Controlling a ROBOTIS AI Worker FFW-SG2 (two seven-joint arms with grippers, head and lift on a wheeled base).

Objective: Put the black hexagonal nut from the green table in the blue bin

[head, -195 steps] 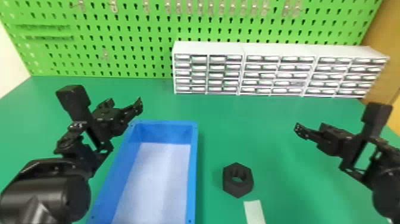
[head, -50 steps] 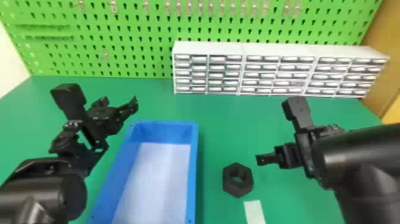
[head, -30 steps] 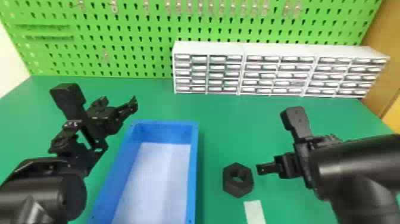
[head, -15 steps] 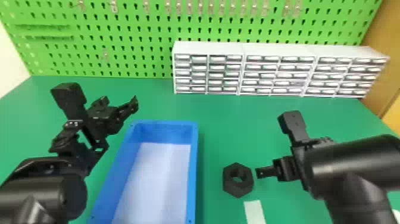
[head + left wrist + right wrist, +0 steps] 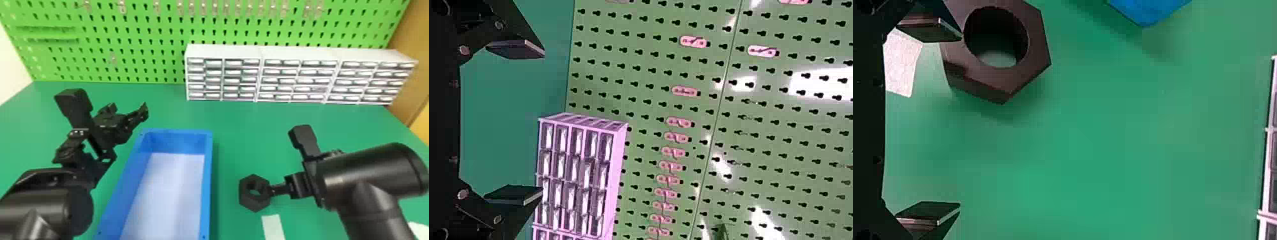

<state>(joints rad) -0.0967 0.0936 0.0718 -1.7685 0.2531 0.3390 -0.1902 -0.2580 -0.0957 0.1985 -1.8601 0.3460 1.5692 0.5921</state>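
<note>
In the head view, the nut (image 5: 252, 204) is seen on the table (image 5: 242, 127) between bin (image 5: 206, 178) and right gripper (image 5: 275, 190); the left gripper (image 5: 129, 110) is held near the bin. Left wrist view: drawers are faced, jaws parted. Right wrist view: jaws spread wide, one finger (image 5: 928, 30) overlapping the nut's edge.

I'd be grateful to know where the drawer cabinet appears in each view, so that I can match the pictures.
Head view: the drawer cabinet stands on the right half, at the back of the green table.
Left wrist view: beyond the left end effector, before the pegboard.
Right wrist view: across from the right end effector, cut off by the picture's edge.
Shared landmark: the green table.
</note>
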